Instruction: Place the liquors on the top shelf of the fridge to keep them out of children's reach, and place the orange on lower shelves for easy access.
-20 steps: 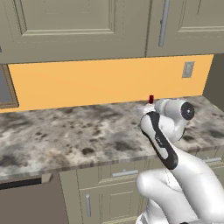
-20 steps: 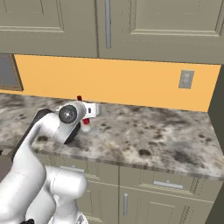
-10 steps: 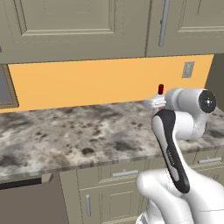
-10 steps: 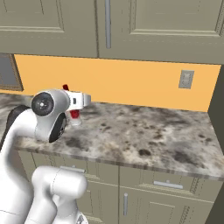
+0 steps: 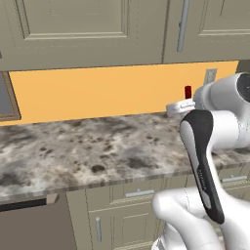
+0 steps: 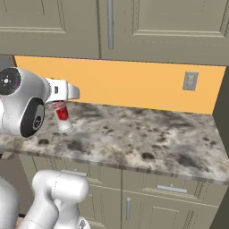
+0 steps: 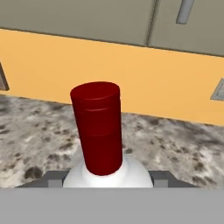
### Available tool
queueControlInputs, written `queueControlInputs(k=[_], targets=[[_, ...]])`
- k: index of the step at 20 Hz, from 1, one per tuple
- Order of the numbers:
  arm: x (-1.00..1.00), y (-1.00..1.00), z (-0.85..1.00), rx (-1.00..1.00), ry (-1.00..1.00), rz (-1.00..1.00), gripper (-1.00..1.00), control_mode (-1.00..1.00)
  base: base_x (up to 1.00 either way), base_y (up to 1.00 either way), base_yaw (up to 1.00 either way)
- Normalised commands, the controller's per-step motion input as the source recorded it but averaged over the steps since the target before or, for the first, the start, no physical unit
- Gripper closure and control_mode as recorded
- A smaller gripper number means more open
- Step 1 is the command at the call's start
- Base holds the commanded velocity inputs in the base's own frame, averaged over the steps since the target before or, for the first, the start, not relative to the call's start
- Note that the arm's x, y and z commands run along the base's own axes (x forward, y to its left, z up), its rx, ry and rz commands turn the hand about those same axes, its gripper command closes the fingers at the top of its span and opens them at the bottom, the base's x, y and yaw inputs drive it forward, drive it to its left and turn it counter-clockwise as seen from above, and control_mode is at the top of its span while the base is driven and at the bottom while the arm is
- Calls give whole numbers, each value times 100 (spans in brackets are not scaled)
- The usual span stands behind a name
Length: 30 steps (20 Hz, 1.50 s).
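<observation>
Jaws clamped on a liquor bottle: in the hand view the red cap rises straight up between the two dark finger tips, with the bottle's pale shoulder seated right at them. From the right base view the same bottle hangs under the gripper, tilted, its red-capped neck near the white hand and its lower end pointing toward the table by the left end; whether it touches the stone or is just clear of it cannot be told from there. In the left base view the cap shows as a small red mark against the orange back wall, just beside the arm's wrist, toward the table's right end.

Beyond the bottle the speckled table runs bare to its back edge, with beige cupboards above and a wall socket on the orange panel.

As for progress, this looks like an early stage: one liquor is in hand and not yet shelved. The carry to the fridge's top shelf remains, then any other bottle, then the orange on a lower shelf.
</observation>
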Motion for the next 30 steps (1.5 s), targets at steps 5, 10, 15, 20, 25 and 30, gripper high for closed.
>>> queueControlInputs(k=[5, 10, 15, 20, 25, 30], targets=[[-38, 0, 0, -11, 9, -1, 100, -100, 0, 0, 0], [-4, 0, 0, -4, 4, -3, 100, -100, 0, 0, 0], [0, 0, 0, 0, 0, -1, 100, -100, 0, 0, 0], [-1, 0, -1, 0, 0, 0, 100, -100, 0, 0, 0], [0, 0, 0, 0, 0, 0, 100, 100, -29, -25, -7], [0, 0, 0, 0, 0, 0, 100, 100, -24, -66, -17]])
